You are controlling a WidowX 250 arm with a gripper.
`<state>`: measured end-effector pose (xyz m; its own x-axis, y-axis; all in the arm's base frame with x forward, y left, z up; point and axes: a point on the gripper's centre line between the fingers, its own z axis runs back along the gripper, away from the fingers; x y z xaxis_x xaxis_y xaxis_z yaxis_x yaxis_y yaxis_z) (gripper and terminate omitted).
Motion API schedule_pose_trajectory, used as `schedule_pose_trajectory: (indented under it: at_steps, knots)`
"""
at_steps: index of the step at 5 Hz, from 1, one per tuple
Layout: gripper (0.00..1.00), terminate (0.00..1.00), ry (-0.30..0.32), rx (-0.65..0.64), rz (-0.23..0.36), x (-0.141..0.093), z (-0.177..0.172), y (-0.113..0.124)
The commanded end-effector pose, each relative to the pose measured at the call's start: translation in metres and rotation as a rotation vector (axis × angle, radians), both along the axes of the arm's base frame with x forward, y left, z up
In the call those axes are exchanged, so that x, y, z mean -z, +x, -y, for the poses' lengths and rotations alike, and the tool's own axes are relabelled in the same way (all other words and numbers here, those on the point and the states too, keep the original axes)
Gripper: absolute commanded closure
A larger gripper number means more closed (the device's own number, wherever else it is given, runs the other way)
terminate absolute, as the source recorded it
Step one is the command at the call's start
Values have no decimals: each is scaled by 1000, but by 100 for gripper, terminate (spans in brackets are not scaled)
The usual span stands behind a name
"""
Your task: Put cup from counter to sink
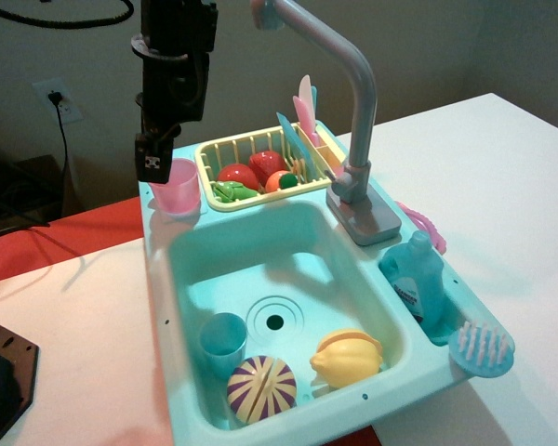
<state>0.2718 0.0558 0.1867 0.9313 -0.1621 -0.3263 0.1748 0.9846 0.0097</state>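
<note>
1. Nearest, 1 striped ball (261, 389), 1 yellow lemon (348, 359) and 1 teal cup (223, 342) lie in the sink (191, 269).
2. 1 translucent pink cup (178, 188) stands upright, mouth up, on the counter (158, 243) at the back-left corner.
3. 1 gripper (156, 160) sits at its rim; whether the fingers grasp it, cannot tell.

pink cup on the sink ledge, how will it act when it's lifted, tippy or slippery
The pink cup looks like thin translucent plastic, so probably light and fairly stiff. Its smooth, tapered wall may slip in a loose grip. It stands upright at the back corner of the counter, right under the pincer, so a sideways nudge could tip it into the sink.
</note>
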Motion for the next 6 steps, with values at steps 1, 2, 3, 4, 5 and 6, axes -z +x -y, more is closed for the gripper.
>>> schedule_pose_trajectory:
  at_steps: [1,2,3,4,5,6]
  knots:
    - [0,0,0,0,0,0,0,0]
    - [0,0,2,-11,-7,6,2,4]
    - [0,0,8,-10,-22,16,2,4]
    - [0,0,20,-13,-36,26,2,0]
    - [100,0,38,-13,-29,31,1,-4]
    - [100,0,53,-10,-17,32,2,-6]
